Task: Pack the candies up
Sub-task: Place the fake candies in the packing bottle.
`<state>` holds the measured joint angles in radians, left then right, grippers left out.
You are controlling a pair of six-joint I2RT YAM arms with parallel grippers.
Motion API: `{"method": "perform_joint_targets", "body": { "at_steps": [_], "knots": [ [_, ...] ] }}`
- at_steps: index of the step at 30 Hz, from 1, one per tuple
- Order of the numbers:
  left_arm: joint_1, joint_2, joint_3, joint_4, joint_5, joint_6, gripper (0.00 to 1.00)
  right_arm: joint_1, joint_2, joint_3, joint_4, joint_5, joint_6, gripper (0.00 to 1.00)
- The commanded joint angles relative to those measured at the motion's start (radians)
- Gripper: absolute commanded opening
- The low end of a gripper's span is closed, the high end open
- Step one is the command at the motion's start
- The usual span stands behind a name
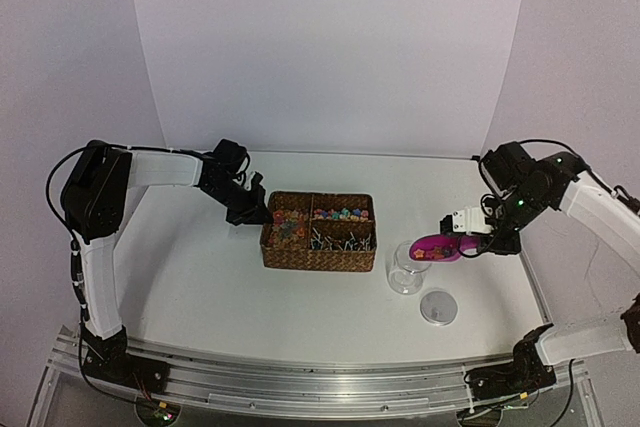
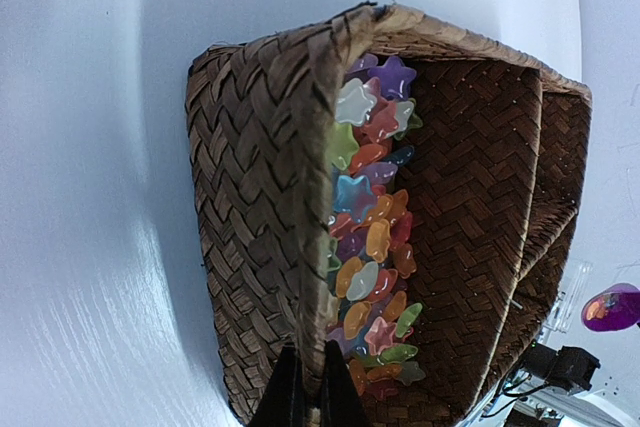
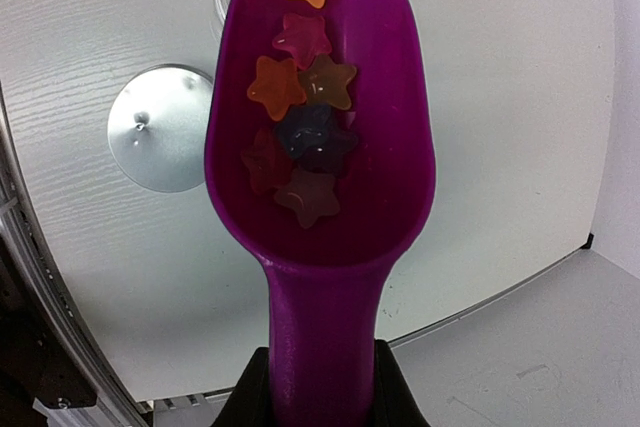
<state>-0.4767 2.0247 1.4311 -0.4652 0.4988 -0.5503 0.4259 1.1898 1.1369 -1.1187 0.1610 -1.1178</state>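
At the middle of the table (image 1: 200, 287), a woven basket (image 1: 318, 259) divided into compartments is noted. Its left wall is pinched by the left gripper (image 2: 308, 392), whose fingers are pressed together on the wicker rim. Star-shaped candies (image 2: 370, 227) in mixed colours are heaped in the left compartment, just inside the pinched wall. More are seen in the far right compartment, and silvery-dark pieces in the near right one.

To the right of the basket, a magenta scoop (image 3: 390, 177) is held by its handle in the right gripper (image 3: 320, 392), clamped from both sides. Several candies are carried in its bowl: orange, pink, dark blue, red. The scoop's tip is placed over the mouth of a clear jar (image 1: 408, 272), which stands just beside the basket. A round lid (image 1: 438, 306) is laid flat on the table near the jar, apart from it.
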Motion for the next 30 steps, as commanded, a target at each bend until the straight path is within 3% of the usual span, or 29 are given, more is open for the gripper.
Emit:
{"method": "perform_joint_targets", "body": {
  "at_steps": [1,30],
  "knots": [
    [0.007,-0.005,-0.025,-0.031,-0.015,0.049,0.0,-0.006,0.009,0.042,-0.043,0.022,-0.048,0.0],
    [0.01,0.015,-0.015,-0.032,-0.007,0.038,0.0,0.078,0.129,0.15,-0.064,0.186,-0.154,0.0]
  ]
}}
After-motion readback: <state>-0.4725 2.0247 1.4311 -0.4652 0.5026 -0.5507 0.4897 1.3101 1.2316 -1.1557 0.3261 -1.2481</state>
